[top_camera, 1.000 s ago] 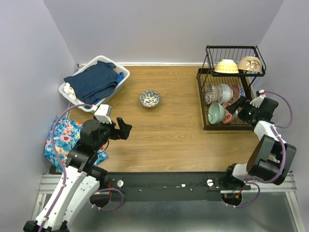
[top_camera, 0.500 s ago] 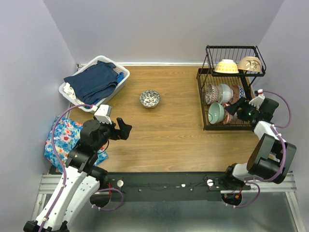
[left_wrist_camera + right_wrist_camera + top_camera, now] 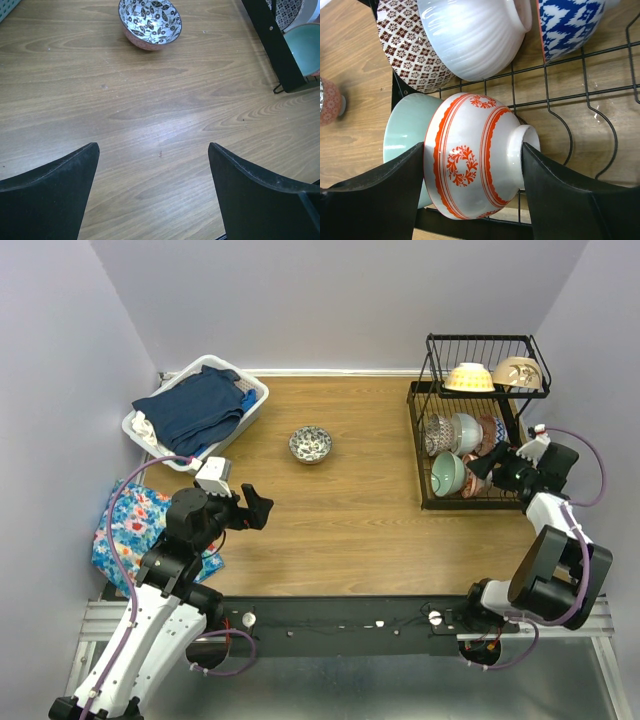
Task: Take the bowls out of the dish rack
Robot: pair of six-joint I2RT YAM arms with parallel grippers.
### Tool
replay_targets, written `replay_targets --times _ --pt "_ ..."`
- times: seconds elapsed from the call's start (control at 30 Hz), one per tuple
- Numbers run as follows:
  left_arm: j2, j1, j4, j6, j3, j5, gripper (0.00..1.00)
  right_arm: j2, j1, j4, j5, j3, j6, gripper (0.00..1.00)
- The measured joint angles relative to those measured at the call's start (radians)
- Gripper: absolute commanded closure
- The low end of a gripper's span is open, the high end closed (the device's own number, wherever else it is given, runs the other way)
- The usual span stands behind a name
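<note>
Right tool (image 3: 472, 150) pinches the red-orange bowl (image 3: 465, 160), which stands on edge in the near slot, lower tier of the dish rack (image 3: 478, 338), against a mint green bowl (image 3: 402, 130). Same tier, further in: white ribbed bowl (image 3: 470, 35), brown-patterned bowl (image 3: 405, 45), blue-patterned bowl (image 3: 565, 25). Upper tier holds a cream-yellow bowl (image 3: 469, 377) and a beige bowl (image 3: 517, 372), both upside down. Dark floral bowl (image 3: 310, 443) sits upright mid-worktop (image 3: 350, 500). Left tool (image 3: 153, 150) is spread wide and empty. White basket (image 3: 258, 392), far left, holds dark blue clothes (image 3: 195, 408).
</note>
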Motion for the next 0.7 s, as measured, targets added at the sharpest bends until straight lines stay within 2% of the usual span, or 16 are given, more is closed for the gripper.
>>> replay_targets --times 0.27,0.7 --pt "0.003 0.000 0.000 0.000 0.000 0.000 0.01 -0.071 0.000 -0.045 0.069 0.001 -0.003 0.97" --pt "0.029 0.000 0.002 -0.001 0.000 0.000 0.01 -0.153 0.000 -0.074 0.152 0.003 0.105 0.99"
